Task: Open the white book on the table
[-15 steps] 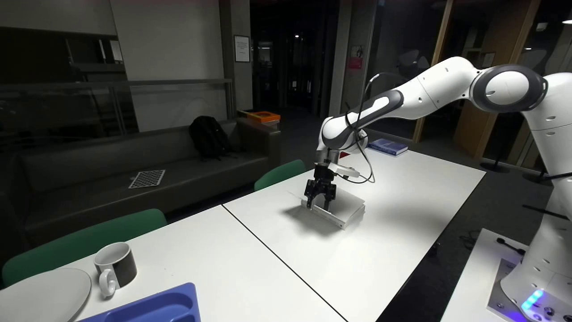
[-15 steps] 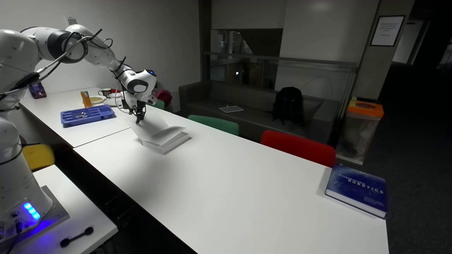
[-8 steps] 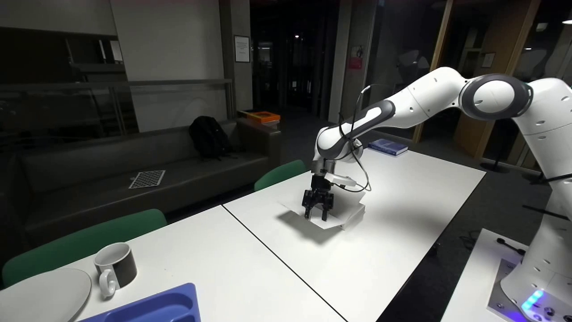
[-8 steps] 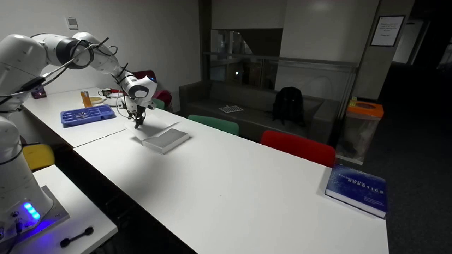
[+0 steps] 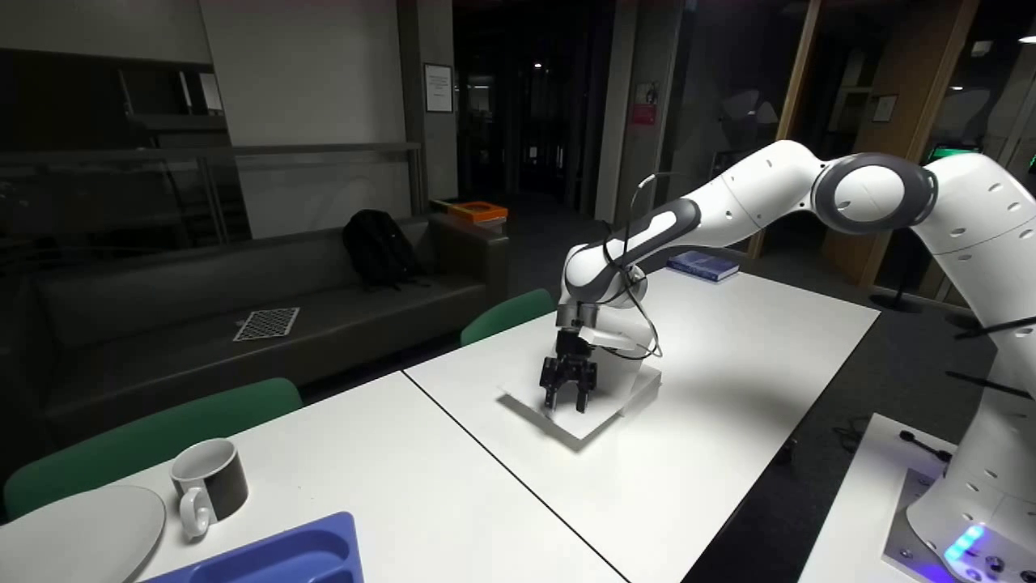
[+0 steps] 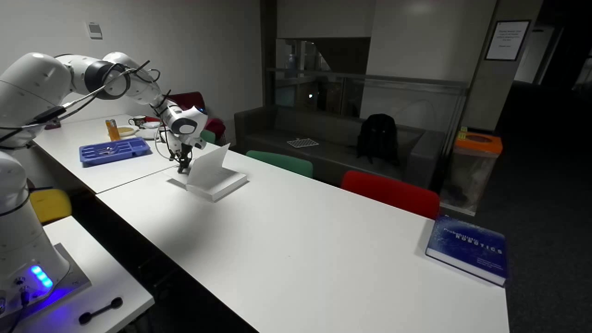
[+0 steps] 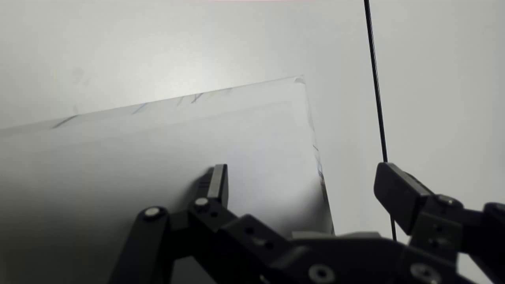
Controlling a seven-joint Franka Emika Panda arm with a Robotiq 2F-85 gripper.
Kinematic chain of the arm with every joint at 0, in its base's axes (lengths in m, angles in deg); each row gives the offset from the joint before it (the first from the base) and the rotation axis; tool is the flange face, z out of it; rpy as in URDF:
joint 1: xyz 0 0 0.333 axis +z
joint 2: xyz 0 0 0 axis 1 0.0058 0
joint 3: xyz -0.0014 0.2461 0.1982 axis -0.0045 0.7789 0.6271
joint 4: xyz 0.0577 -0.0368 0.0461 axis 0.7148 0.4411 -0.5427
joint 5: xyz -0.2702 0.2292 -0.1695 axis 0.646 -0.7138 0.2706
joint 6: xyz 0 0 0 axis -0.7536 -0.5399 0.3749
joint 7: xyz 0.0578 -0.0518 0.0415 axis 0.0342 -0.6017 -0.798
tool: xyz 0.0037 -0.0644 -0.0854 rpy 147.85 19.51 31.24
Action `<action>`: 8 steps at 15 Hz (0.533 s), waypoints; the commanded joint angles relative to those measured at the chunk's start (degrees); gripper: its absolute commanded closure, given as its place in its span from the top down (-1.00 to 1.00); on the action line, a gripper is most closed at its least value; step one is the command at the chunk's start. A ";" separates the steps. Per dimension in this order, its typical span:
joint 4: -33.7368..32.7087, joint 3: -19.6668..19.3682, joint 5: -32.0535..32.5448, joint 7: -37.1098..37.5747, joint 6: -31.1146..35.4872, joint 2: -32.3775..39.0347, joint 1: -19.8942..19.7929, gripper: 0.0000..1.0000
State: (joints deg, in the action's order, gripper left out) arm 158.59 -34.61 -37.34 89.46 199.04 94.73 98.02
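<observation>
Black fingers (image 7: 221,182) stand wide apart at the open cover (image 7: 252,134) of a white book (image 6: 221,182), its edges faintly streaked. A pale leaf (image 6: 208,167) stands tilted above the thick page block (image 6: 230,188) as the book lies on the table (image 6: 296,249), near a dark seam (image 7: 376,79).

One long worktop (image 6: 323,249) carries one white book (image 6: 215,181) and one blue book (image 6: 468,252), two in all, plus one blue tray (image 6: 115,158) and one orange container (image 6: 113,130). There is one robot arm (image 5: 870,194) with one tool (image 5: 566,403). Two green chairs (image 5: 162,441), one red chair (image 6: 391,192) and one yellow chair (image 6: 50,205) make at least four. One sofa (image 5: 348,312), one backpack (image 6: 378,138) and one bin (image 6: 474,173) show. How many mugs (image 5: 214,486) and plates (image 5: 77,534) there are cannot be told.
</observation>
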 commanded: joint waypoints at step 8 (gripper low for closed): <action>-0.52 -1.00 8.28 6.37 2.71 -2.11 5.39 1.00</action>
State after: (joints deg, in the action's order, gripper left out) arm 156.78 -34.67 -32.61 92.72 200.06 95.19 100.89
